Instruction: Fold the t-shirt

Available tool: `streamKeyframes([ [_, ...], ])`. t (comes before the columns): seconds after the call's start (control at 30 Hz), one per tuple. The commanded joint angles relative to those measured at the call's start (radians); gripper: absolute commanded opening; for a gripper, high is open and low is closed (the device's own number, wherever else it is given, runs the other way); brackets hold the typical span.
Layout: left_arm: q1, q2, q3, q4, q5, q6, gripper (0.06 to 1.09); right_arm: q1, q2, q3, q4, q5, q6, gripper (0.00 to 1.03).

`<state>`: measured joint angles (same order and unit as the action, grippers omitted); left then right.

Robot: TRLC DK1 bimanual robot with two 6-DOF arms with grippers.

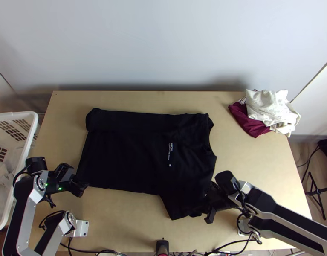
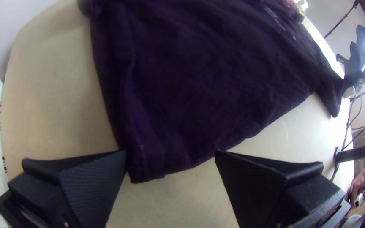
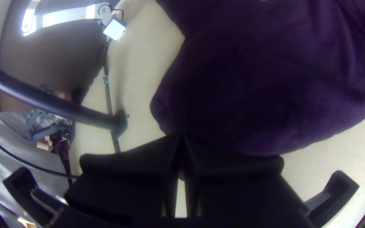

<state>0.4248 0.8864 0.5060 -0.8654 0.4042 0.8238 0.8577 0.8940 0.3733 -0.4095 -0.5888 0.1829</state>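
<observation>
The black t-shirt lies spread sideways, its collar towards the right and its far side folded inward in a long band. At the hem's near left corner, my left gripper stands open; in the left wrist view the shirt has that corner between the fingers of the gripper, not gripped. My right gripper is at the near sleeve. In the right wrist view the gripper is shut on the sleeve's edge, with the shirt spreading beyond it.
A maroon cloth and a cream cloth lie heaped at the table's far right corner. A white basket stands beyond the left edge. Bare table shows in front of the shirt. A person's hand is near a small device.
</observation>
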Motion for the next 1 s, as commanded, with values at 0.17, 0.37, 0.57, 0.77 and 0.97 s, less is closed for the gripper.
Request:
streamKeyframes([
  [0.17, 0.034, -0.001, -0.017, 0.035, 0.004, 0.029, 0.92, -0.011, 0.014, 0.027, 0.015, 0.017, -0.007, 0.03],
  [0.37, 0.034, -0.003, -0.001, 0.039, 0.088, -0.015, 0.15, -0.028, 0.014, 0.026, 0.024, 0.021, -0.002, 0.03],
  [0.57, 0.034, -0.004, 0.074, 0.066, 0.127, -0.104, 0.14, -0.086, 0.008, 0.078, 0.028, 0.026, 0.032, 0.03],
  [0.77, 0.034, -0.003, 0.220, 0.060, 0.222, -0.270, 0.12, -0.174, 0.006, 0.173, 0.055, 0.027, 0.093, 0.03],
  [0.97, 0.020, 0.017, 0.295, 0.134, 0.257, -0.408, 0.11, -0.310, 0.010, 0.285, 0.090, 0.041, 0.090, 0.03],
])
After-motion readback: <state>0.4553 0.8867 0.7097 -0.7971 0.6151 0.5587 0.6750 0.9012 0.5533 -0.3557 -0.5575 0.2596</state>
